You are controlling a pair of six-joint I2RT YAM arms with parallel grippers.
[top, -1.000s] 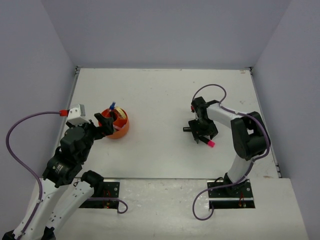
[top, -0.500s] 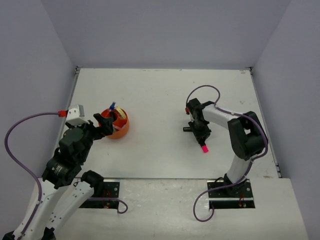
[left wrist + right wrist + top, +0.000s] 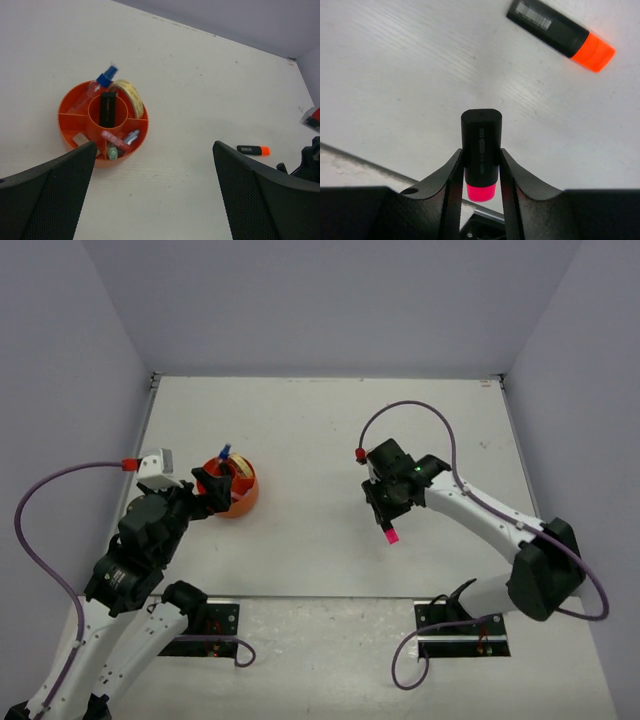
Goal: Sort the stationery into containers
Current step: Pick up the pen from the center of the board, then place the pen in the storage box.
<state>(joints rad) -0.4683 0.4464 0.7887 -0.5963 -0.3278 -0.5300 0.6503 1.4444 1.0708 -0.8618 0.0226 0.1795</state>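
Right wrist view: the right gripper is clamped on a black plastic highlighter with a pink end. Both fingers press its flanks, with the pink end toward the wrist and the black butt pointing away. It appears to hang clear of the white table. A second black highlighter with an orange end lies flat on the table beyond it, untouched.

In the top external view, we locate the round orange plastic tub with inner dividers on the left side of the table, well apart from the right gripper. The left gripper hangs just beside the tub with its jaws fully apart, holding nothing.

In the left wrist view, the tub already carries a blue-capped bottle, a pale band ring, a black piece standing in the centre well and small pastel pieces in the near compartments.

Step in hand, as we judge it, is the transport phase: the pink-ended highlighter is picked and not yet delivered.

For the next move we advise the following:
- Carry the highlighter leftward across the table to a point above the tub.
- Select a compartment with room — the centre well looks the likely match, though we cannot confirm what stands there.
- Part the fingers only once the highlighter is inside the rim.
- Keep clear of the left gripper near the tub.

The orange-ended highlighter remains to be sorted.
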